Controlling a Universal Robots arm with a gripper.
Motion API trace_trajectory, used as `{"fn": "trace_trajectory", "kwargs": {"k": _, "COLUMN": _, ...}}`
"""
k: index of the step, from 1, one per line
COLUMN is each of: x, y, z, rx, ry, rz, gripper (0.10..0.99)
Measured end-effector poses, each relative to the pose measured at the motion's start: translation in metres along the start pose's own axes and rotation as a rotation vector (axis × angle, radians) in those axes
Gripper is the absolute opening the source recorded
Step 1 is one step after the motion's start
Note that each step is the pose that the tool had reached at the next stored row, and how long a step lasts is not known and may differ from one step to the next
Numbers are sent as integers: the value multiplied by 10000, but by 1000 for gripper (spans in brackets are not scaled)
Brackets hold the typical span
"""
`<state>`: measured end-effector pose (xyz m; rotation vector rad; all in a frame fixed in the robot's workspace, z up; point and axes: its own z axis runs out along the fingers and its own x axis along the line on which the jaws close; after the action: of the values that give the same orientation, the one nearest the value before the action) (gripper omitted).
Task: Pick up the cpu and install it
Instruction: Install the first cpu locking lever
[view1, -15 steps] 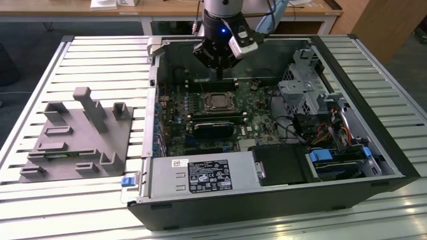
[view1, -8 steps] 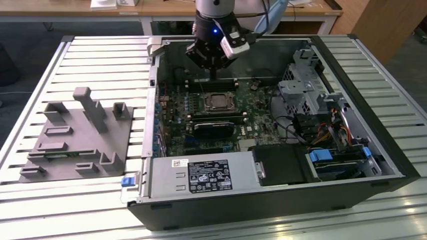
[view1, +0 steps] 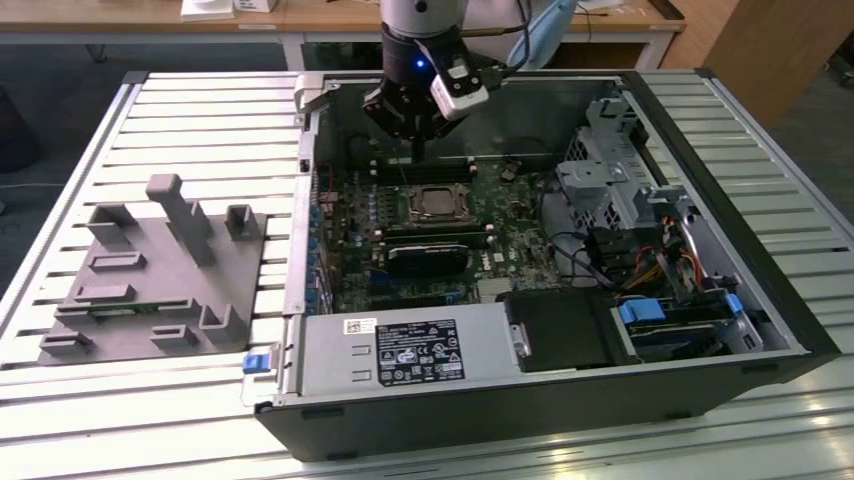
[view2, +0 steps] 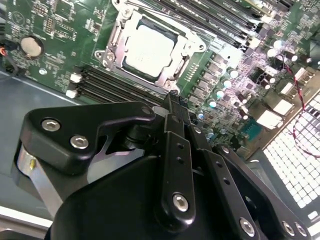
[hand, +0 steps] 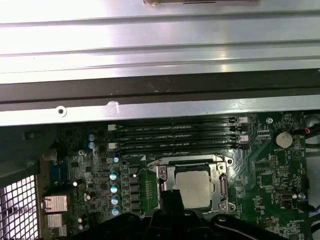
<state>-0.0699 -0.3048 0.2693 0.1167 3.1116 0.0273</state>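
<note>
CPU (view2: 150, 50) sits in the motherboard socket (view2: 112, 47), flat, I see it in both wrist views | gripper (view1: 416, 150) hovers above the memory slots (hand: 175, 136), at the socket's 12 o'clock | jaws together, holding nothing

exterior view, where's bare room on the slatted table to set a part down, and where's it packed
Free: the slatted table between the grey fixture block and the computer case, plus the strip behind the block. Also the slats along the case's right wall. Packed: inside the case, where the claw hangs over the motherboard behind the cpu, with drive cages and cables at the exterior view's right.
</note>
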Motion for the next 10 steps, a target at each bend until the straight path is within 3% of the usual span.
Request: {"fn": "trace_trajectory", "kwargs": {"k": 10, "x": 178, "y": -14, "z": 30, "rx": -2, "ry": 0, "rz": -50, "gripper": 106}}
